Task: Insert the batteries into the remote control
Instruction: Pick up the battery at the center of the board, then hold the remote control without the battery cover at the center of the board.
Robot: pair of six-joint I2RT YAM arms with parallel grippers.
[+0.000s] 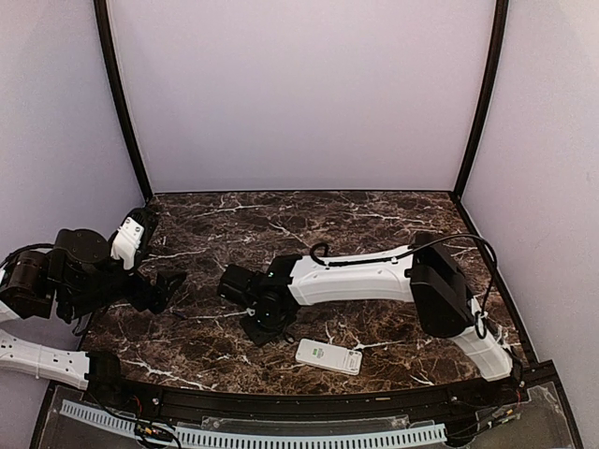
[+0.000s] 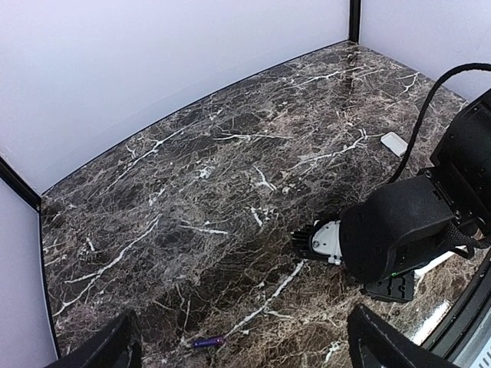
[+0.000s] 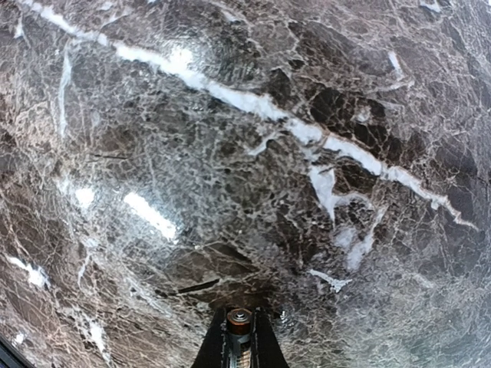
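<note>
- The left gripper hangs off at the left side of the marble table. In its own wrist view the two fingers are spread wide with nothing between them.
- Just ahead of those fingers, a bit toward the left one, a tiny purple cylinder lies flat on the marble. It could be the other battery, but it's too small to tell.
- The right gripper is reached out across the middle, pointing down at the table and sitting low over it.
- In the right wrist view its fingers are pressed in close on a small round thing with a coppery tip, which looks like a battery held end-on. So it's pinching that, not empty.
- The remote control lies flat on the table off to the right gripper's right and a little back toward the arm bases. It's near but clearly apart, and neither gripper touches it.
- The side that's up shows a pale window with a green mark, so that's likely the back, with the battery compartment. The open battery slot shows at the remote's right end.
- Step-wise this looks like "battery in hand, not yet at the remote".
- The next move calls for carrying the battery over to the remote. The compartment side is already facing up and open, so the idle left gripper doesn't have to flip the remote.
</note>
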